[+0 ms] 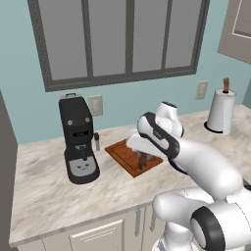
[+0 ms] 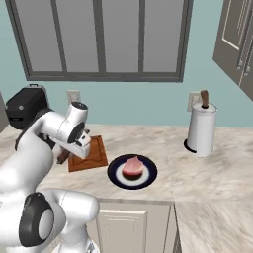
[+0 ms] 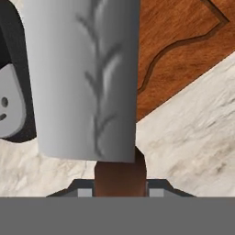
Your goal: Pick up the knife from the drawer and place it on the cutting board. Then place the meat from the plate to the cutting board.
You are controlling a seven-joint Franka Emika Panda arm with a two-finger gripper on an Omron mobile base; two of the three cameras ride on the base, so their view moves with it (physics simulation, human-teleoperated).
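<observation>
My gripper (image 3: 120, 189) is shut on the dark reddish-brown handle of the knife (image 3: 87, 78), whose broad silver-grey blade reaches away from the fingertips. In the left base view the gripper (image 1: 142, 160) hangs over the near right part of the reddish-brown cutting board (image 1: 123, 153); I cannot tell whether the knife touches it. From the right, the gripper (image 2: 64, 157) is at the left edge of the cutting board (image 2: 95, 154). The pinkish meat (image 2: 132, 167) lies on a dark plate (image 2: 148, 174) right of the board. I cannot pick out the drawer among the shut cream cabinet fronts (image 1: 98, 236).
A black coffee machine (image 1: 78, 142) stands left of the board, close to the blade in the hand view. A paper towel roll (image 2: 201, 129) stands at the back right of the marble counter (image 1: 44, 186). A window is behind.
</observation>
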